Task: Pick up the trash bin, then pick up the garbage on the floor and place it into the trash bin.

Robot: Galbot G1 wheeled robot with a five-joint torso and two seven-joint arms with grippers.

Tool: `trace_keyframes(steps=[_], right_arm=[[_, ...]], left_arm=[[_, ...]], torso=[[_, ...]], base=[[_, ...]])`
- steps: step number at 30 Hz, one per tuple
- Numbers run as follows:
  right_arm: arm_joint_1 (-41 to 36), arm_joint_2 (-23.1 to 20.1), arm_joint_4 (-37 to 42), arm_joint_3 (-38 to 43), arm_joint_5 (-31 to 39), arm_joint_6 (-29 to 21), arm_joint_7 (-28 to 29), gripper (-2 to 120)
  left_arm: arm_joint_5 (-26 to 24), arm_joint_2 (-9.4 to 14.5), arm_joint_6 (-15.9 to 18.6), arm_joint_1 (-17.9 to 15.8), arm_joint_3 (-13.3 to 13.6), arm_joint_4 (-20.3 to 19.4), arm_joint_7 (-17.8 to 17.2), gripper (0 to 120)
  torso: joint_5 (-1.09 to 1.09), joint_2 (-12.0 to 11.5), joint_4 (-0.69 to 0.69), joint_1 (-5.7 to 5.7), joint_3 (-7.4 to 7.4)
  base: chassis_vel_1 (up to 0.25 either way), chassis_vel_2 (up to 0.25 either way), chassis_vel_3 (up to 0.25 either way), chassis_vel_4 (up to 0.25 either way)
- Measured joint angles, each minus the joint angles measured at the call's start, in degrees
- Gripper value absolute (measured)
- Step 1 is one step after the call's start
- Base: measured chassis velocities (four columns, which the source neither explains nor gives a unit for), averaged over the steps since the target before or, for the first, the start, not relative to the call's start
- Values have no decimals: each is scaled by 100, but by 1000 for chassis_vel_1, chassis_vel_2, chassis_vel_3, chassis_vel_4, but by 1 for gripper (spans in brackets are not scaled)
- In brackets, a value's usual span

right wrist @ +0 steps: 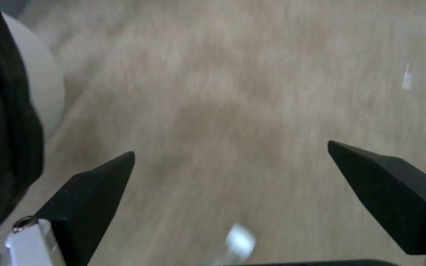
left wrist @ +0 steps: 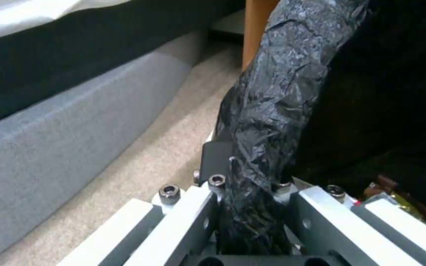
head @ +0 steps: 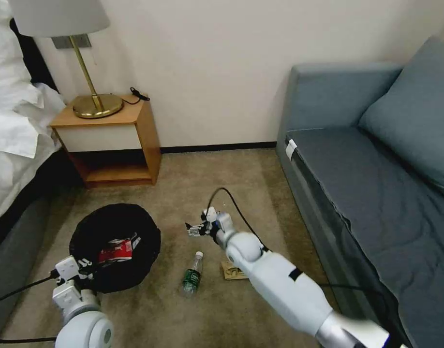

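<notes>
The trash bin point(head: 116, 246), round with a glossy black liner, is on the carpet at the left; a red-and-white wrapper point(head: 116, 250) lies inside it. My left gripper point(head: 84, 268) is shut on the bin's near rim; the left wrist view shows the black liner point(left wrist: 272, 122) pinched between its jaws. My right gripper point(head: 192, 230) hangs open over bare carpet to the right of the bin, its black fingers point(right wrist: 94, 192) spread wide. A clear bottle point(head: 192, 274) with a green label and white cap lies on the floor nearer me. A tan paper bag point(head: 231, 270) is partly hidden by my right arm.
A wooden nightstand point(head: 113, 140) with a brass lamp point(head: 94, 104) stands at the back left beside a bed point(head: 14, 135). A blue-grey sofa point(head: 377, 183) runs along the right. Carpet lies open between bin and sofa. A black cable point(head: 231, 203) arcs over my right arm.
</notes>
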Motion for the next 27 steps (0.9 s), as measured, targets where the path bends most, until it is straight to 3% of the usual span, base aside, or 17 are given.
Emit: trace_keyframes(steps=[1, 4, 9, 18, 27], right_arm=[[0, 0, 0, 0, 0, 0, 0, 100], [69, 86, 216, -124, 1079, -547, 964, 100], [-2, 129, 208, -383, 1346, -574, 1443, 100], [-197, 222, -15, -584, 1211, -522, 1428, 100], [-510, 642, -434, -551, 667, -464, 1177, 100]], left_arm=[[0, 0, 0, 0, 0, 0, 0, 1], [21, -21, -49, 50, -3, 9, -1, 1], [57, -45, -75, 115, 1, 16, -1, 1], [64, -39, -83, 170, -14, -48, -2, 1], [80, -43, -107, 267, -25, -115, -7, 1]], torso=[[0, 0, 0, 0, 0], [0, 0, 0, 0, 0], [0, 0, 0, 0, -1], [0, 0, -1, 0, -1], [0, 0, 0, 0, -1]], base=[[0, 0, 0, 0], [0, 0, 0, 0], [0, 0, 0, 0], [0, 0, 0, 0], [0, 0, 0, 0]])
